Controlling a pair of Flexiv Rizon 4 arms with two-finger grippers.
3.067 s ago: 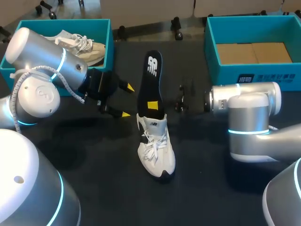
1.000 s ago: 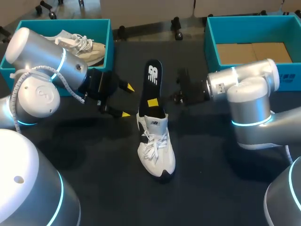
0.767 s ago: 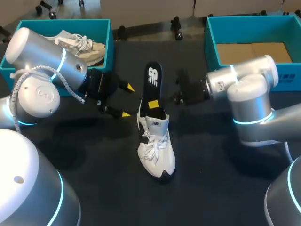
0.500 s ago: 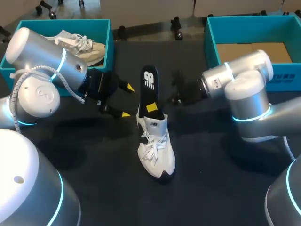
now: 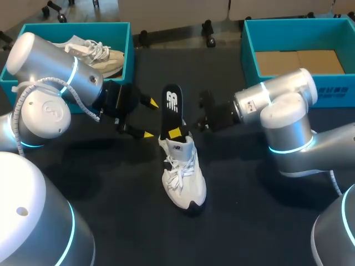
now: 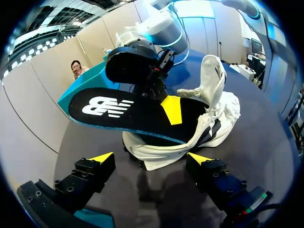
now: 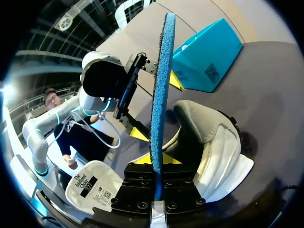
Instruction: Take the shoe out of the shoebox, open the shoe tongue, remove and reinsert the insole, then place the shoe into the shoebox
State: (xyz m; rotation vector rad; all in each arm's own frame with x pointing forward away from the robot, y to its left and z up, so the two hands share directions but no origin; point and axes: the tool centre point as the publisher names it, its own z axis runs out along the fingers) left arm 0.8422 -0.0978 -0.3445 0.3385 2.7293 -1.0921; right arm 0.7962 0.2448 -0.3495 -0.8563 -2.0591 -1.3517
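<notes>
Leftward swings our right arm, and the insole (image 5: 171, 105) has tipped that way and sunk deeper into the white shoe (image 5: 184, 180), which sits mid-table (image 5: 249, 216), outside both boxes. Our right gripper (image 7: 158, 185) is pinching the insole's edge. Our left gripper (image 5: 147, 118) hangs just beside the shoe's heel end, fingers spread wide.

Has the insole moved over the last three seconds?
Yes. Held by the right end effector, the insole has slid deeper into the shoe and leaned left; its far end is now nearer the shoe.
</notes>
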